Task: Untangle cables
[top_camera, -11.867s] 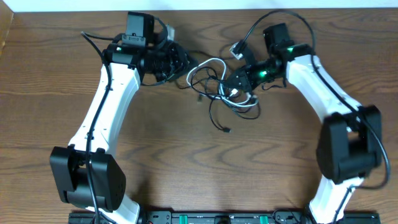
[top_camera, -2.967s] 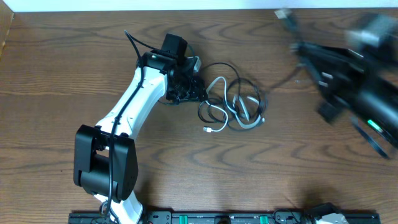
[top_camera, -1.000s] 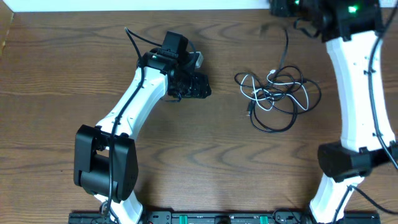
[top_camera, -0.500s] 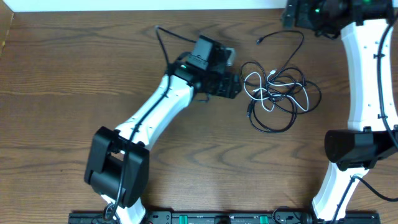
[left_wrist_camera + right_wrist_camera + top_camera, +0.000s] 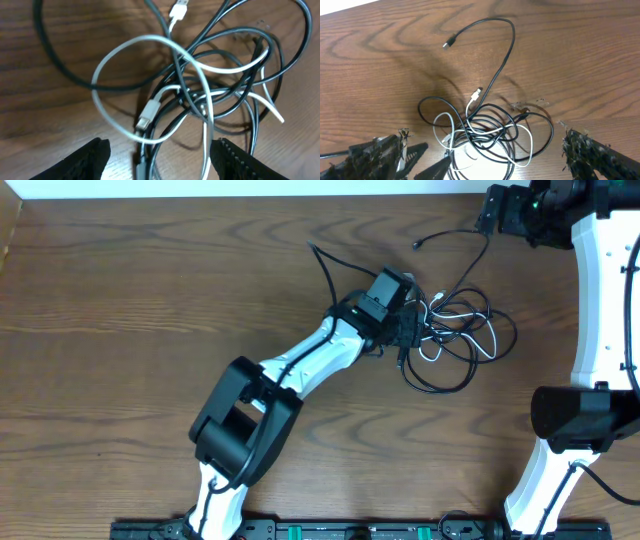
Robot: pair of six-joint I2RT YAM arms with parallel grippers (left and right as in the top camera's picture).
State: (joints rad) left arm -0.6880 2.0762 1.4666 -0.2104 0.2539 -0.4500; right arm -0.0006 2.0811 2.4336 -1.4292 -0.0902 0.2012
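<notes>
**Work surface.** The cables (image 5: 470, 370) lay directly on a brown wood-grain table (image 5: 120, 330), in the far right-of-centre area. A white strip (image 5: 200, 188) ran along the far edge of the table. A black rail (image 5: 330, 530) with green parts lay along the near edge, where both arm bases stood.

**Task items.** The cables formed one loose tangle: several thin black loops crossed by a white cord (image 5: 120, 50). In the left wrist view, the white cord passed over and under the black loops near the middle of the heap. One white plug (image 5: 145, 117) lay within the tangle and a second white plug (image 5: 180, 9) lay at its far side. One black cable ran out of the heap toward the far edge in a curve, and its plug end (image 5: 418, 246) lay apart from the rest on bare wood. The right wrist view showed the same heap (image 5: 485, 127) and the same free plug (image 5: 448, 44).

**Left gripper.** The left gripper (image 5: 412, 332) was at the left edge of the tangle. Its fingers (image 5: 95, 155) were spread wide, with the cables (image 5: 200, 95) lying between and beyond them. Nothing was clamped. Whether a fingertip touched a cord could not be determined.

**Right gripper.** The right gripper (image 5: 495, 215) was at the far right corner, well apart from the heap. Its jaws were fully spread (image 5: 482, 152) and held nothing.
</notes>
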